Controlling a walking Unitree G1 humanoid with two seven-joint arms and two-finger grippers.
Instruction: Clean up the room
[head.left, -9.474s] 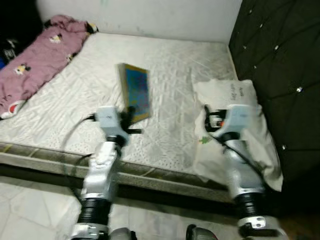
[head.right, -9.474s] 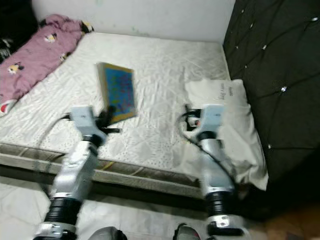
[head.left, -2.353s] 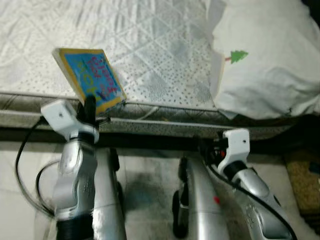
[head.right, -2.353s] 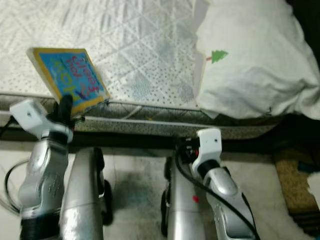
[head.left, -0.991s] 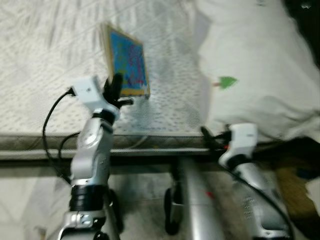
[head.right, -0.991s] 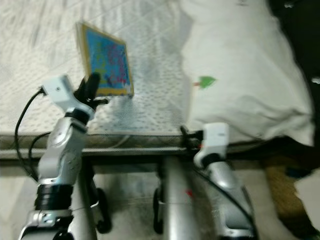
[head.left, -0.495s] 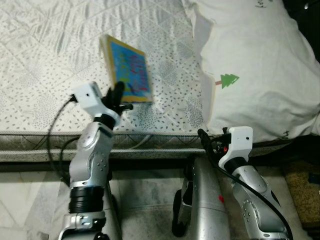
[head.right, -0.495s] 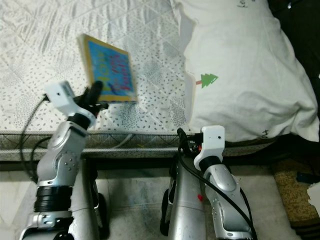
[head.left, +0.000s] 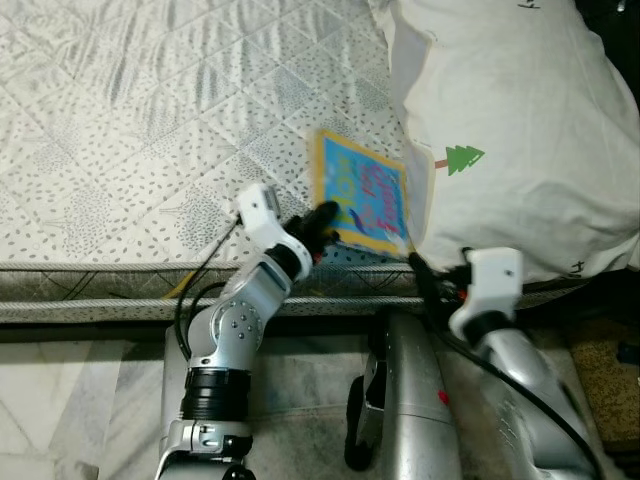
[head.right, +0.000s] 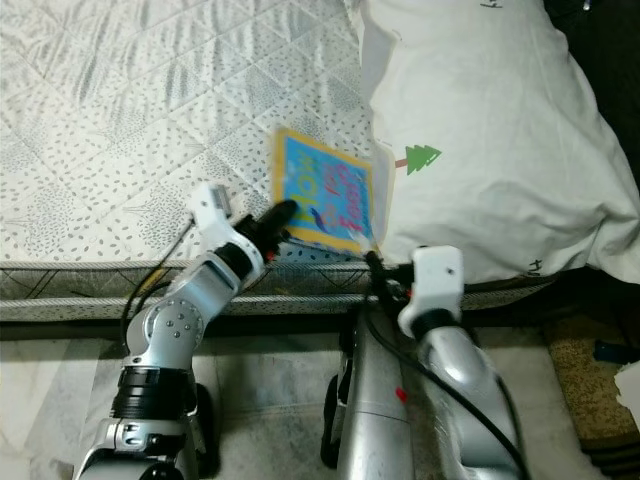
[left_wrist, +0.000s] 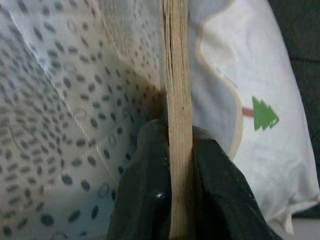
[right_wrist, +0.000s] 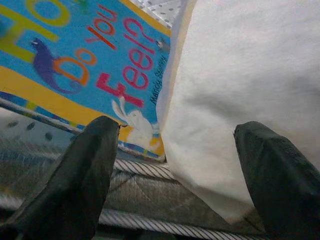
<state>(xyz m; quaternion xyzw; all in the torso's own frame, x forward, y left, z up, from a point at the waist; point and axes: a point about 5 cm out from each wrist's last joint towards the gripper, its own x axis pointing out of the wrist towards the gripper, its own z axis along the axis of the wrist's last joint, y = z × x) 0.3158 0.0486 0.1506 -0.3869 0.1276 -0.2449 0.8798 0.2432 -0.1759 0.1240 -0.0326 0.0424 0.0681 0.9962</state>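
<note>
Book (head.left: 362, 193): blue cover with a yellow border, title lettering in yellow, orange and red reading in part "Do you Feel?", a small white rabbit near one corner. It sits close to the near edge of the mattress (head.left: 150, 120), its far side just beside the pillow (head.left: 510, 130); whether it touches the pillow I cannot tell from the head views. In my right wrist view the pillow's edge overlaps the cover's corner.

Left gripper (head.left: 322, 222): mine, reached forward over the mattress edge, the two black fingers (left_wrist: 145, 200) pressed against both faces of the book at its near corner. My left wrist view looks straight down the book's page edge, a pale wooden-coloured strip standing between the pads, so the grip is firm and narrow, no wider than the book's thickness.

Right gripper (right_wrist: 175, 165): mine, held low at the front of the bed, below the pillow's near edge. Fingers spread wide apart, nothing between them; through the gap I see the book's cover, the pillow and the mattress piping.

Pillow: white, large, lying at the right side of the bed, printed with a small green tree (head.left: 461, 158) on a red line.

Mattress: white, quilted in diamonds with a grey speckled print, grey braided edging along the front.

Floor (head.left: 60, 400): pale tiles below the bed.
</note>
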